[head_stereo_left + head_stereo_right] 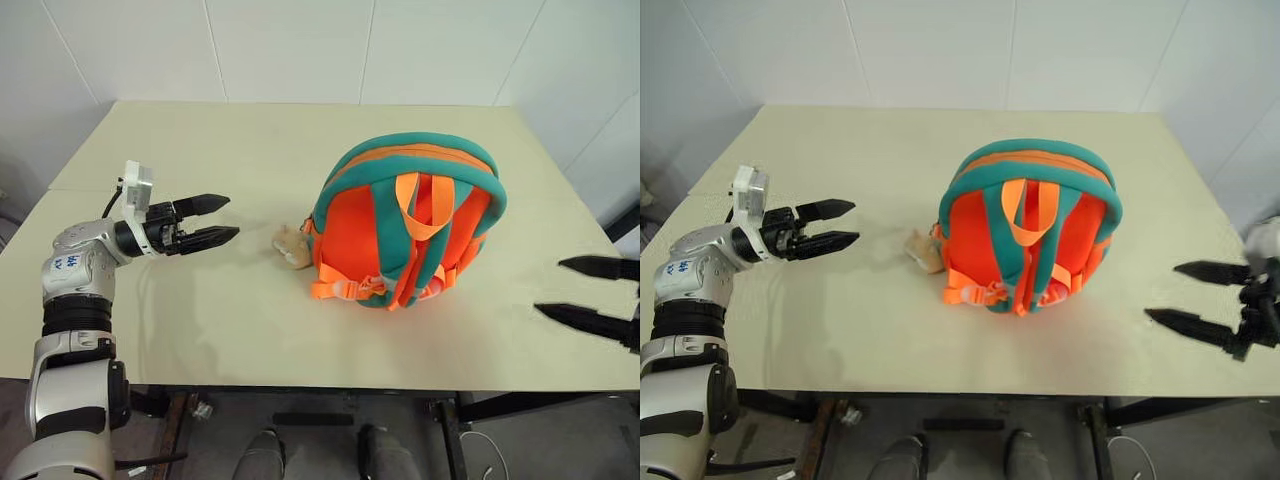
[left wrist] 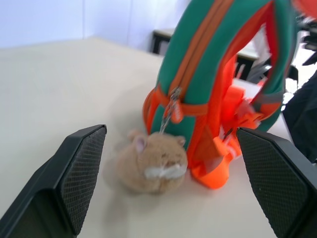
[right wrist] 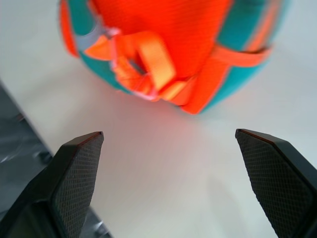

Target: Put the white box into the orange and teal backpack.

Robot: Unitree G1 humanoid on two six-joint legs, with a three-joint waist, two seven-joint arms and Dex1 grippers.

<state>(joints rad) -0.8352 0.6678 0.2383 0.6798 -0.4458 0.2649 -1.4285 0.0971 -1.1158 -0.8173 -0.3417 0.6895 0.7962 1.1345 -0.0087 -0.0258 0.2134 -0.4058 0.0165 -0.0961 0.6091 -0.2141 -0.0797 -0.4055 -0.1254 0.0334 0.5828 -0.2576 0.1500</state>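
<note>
Setting: indoor test room, lab-like. Plain beige surface (image 1: 250, 330) against bare white panelled walls (image 1: 300, 45). Grey floor (image 1: 960, 420) beneath.

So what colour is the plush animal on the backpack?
Beige plush animal, clearest in the left wrist view.

Plush animal (image 2: 153, 163) beside backpack (image 2: 218, 84)

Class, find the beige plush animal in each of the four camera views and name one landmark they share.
Left eye view: the plush animal lies on the table at the backpack's left foot.
Right eye view: same spot.
Left wrist view: centre, low, between the claw's fingers.
Right wrist view: not seen here.
Shared landmark: the orange and teal backpack.
</note>
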